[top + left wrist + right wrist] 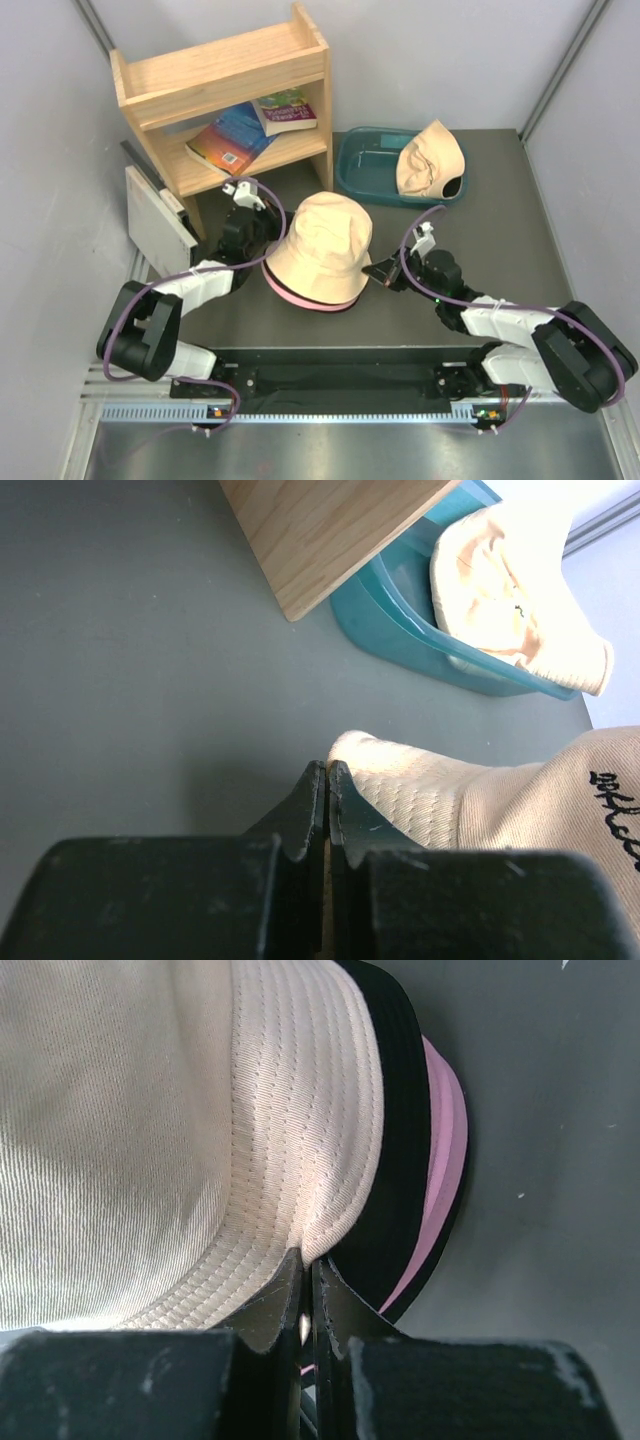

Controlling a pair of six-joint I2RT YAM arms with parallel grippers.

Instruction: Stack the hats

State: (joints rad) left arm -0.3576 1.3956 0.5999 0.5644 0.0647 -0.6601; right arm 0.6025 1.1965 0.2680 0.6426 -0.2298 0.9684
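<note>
Surrounding pale walls (450, 60), dark grey table (500, 230) beneath stacked hats (320, 250)

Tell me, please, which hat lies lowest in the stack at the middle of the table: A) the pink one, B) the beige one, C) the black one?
A: the pink hat shows its brim beneath the black hat, with the beige hat on top.

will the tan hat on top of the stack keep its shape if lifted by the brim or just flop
Probably floppy: the tan hat is soft stitched cloth, and its brim bends where the right gripper pinches it. Likely light for its size, with no stiffener visible. The similar hat in the teal tub lies crumpled, so expect sagging.
</note>
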